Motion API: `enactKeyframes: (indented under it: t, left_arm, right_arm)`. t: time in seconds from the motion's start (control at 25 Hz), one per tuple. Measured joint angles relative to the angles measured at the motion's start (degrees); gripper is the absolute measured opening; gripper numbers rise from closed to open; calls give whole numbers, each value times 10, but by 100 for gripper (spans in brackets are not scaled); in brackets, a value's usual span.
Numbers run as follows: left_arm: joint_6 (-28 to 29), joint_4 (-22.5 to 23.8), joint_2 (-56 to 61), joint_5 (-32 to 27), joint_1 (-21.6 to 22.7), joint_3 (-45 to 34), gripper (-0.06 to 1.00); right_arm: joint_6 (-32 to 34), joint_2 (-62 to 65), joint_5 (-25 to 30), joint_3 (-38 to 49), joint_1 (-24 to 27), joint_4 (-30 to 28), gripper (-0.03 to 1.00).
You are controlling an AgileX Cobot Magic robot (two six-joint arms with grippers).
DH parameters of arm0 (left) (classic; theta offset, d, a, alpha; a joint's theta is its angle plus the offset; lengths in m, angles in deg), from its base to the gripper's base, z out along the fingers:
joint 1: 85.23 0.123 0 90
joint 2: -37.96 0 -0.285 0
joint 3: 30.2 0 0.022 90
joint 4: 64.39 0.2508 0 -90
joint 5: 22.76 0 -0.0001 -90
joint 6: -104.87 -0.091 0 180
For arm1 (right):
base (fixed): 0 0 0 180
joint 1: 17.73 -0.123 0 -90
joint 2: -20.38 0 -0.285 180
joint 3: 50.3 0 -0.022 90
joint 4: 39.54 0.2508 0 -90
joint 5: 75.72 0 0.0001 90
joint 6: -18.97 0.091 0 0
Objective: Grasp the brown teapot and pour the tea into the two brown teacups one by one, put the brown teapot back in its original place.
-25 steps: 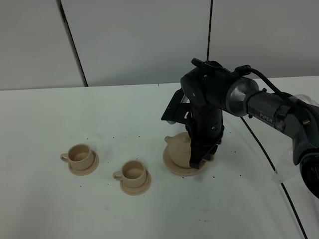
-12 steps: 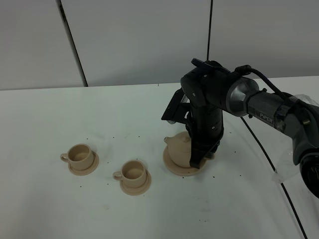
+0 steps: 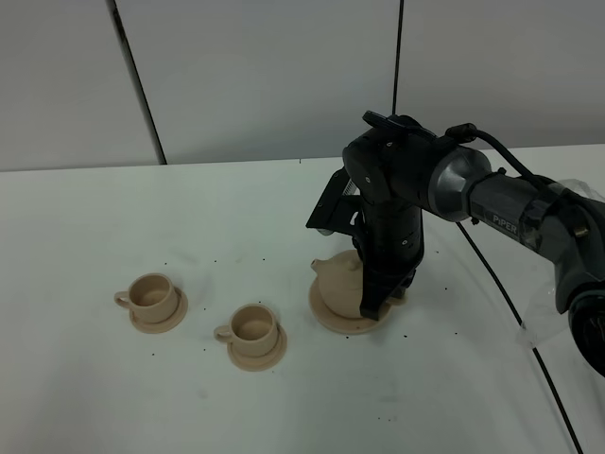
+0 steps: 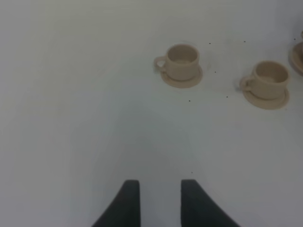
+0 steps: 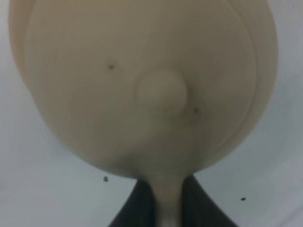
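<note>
The brown teapot (image 3: 337, 280) sits on its wide saucer, the original place (image 3: 330, 319), right of the table's middle. My right gripper (image 3: 380, 297) reaches down on the pot's right side and is shut on the loop handle (image 5: 166, 204); the right wrist view shows the dark fingers (image 5: 136, 205) pinching it, with the lid knob (image 5: 160, 92) beyond. The two brown teacups (image 3: 151, 293) (image 3: 252, 324) stand upright on small saucers to the left, also in the left wrist view (image 4: 182, 59) (image 4: 270, 76). My left gripper (image 4: 160, 204) hovers over bare table, open and holding nothing.
The table (image 3: 85, 227) is white with small dark specks. The right arm's black cable (image 3: 529, 340) trails along the right side, by a clear plastic sheet (image 3: 558, 312) at the table's right edge. Grey wall panels stand behind.
The right gripper's jaws have closed onto the teapot's handle. The teapot, cups and both arms stay where they were.
</note>
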Motion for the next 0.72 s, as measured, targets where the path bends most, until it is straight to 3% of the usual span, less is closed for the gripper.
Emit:
enactKeyframes:
  t: [0.72]
  left_arm:
    - [0, 0, 0, 0, 0, 0, 28]
  right_arm:
    - [4, 0, 2, 0, 1, 9, 9]
